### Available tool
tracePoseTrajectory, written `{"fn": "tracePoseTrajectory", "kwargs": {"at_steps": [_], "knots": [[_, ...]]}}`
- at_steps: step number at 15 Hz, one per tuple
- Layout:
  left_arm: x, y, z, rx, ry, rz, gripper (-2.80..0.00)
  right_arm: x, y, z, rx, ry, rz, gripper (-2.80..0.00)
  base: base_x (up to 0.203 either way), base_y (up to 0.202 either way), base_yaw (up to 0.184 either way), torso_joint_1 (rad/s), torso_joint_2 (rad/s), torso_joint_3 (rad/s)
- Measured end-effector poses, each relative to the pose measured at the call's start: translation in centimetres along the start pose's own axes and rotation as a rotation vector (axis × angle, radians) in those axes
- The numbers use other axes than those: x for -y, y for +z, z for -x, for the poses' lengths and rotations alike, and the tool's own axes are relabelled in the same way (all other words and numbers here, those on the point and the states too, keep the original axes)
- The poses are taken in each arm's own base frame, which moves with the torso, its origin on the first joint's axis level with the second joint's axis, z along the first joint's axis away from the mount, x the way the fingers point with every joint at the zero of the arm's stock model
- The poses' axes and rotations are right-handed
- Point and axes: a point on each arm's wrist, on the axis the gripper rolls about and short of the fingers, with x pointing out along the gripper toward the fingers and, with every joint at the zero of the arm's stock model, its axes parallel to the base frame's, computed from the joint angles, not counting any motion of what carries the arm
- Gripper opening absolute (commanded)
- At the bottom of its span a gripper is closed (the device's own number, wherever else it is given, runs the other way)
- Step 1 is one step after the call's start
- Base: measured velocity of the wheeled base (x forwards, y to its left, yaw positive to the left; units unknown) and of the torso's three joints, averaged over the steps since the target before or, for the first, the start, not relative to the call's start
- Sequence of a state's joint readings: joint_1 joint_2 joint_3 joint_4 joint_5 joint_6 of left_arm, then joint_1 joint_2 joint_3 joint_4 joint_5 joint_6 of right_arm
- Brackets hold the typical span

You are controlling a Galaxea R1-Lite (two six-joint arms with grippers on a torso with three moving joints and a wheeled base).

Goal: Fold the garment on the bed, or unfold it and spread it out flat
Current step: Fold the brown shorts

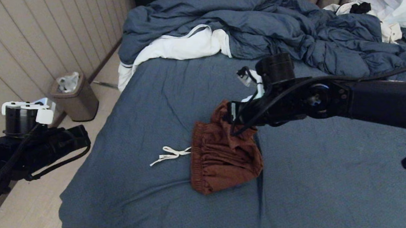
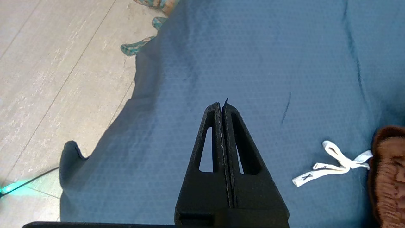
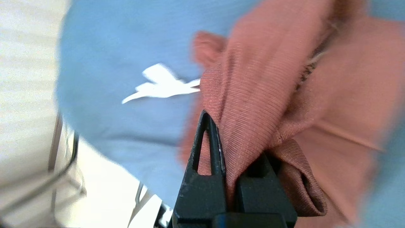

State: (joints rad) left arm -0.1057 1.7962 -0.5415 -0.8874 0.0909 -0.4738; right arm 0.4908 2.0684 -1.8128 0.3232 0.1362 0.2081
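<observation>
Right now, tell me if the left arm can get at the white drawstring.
Probably yes. The left gripper, shut and holding nothing, hangs by the bed's near-left edge, and only bare sheet lies between it and the drawstring. The right gripper is busy clamping the shorts further over, out of that path.

The rust-brown garment [image 1: 223,157] lay bunched mid-bed [image 1: 329,203], its far edge lifted, white drawstring [image 1: 170,154] trailing left on blue-grey sheet.

A rumpled blue duvet [image 1: 272,27] lies heaped at the far end – white clothes [image 1: 394,13] beside it – and a small brown bin [image 1: 76,98] stands on the floor [image 1: 31,201].
</observation>
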Motion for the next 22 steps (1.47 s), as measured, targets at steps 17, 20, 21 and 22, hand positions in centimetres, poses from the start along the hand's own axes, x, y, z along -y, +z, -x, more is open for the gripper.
{"fn": "tracePoseTrajectory", "kwargs": {"at_steps": [17, 20, 21, 22], "knots": [[0.0, 0.1, 0.1, 0.024, -0.012, 0.001, -2.8, -4.2, -4.4, -5.0, -0.141, 0.004, 0.061, 0.0, 0.0, 0.0, 0.0, 0.0, 0.0, 0.0], [0.0, 0.1, 0.1, 0.024, -0.012, 0.001, -2.8, -4.4, -3.3, -3.8, -0.1, 0.01, 0.05, 0.0, 0.0, 0.0, 0.0, 0.0, 0.0, 0.0], [0.0, 0.1, 0.1, 0.024, -0.012, 0.001, -2.8, -4.3, -2.7, -3.4, -0.078, 0.006, 0.037, 0.0, 0.0, 0.0, 0.0, 0.0, 0.0, 0.0], [0.0, 0.1, 0.1, 0.025, -0.012, 0.001, -2.8, -4.0, -2.2, -3.0, -0.06, 0.0, 0.022, -2.8, 0.0, 0.0, 0.0, 0.0, 0.0, 0.0]]}}
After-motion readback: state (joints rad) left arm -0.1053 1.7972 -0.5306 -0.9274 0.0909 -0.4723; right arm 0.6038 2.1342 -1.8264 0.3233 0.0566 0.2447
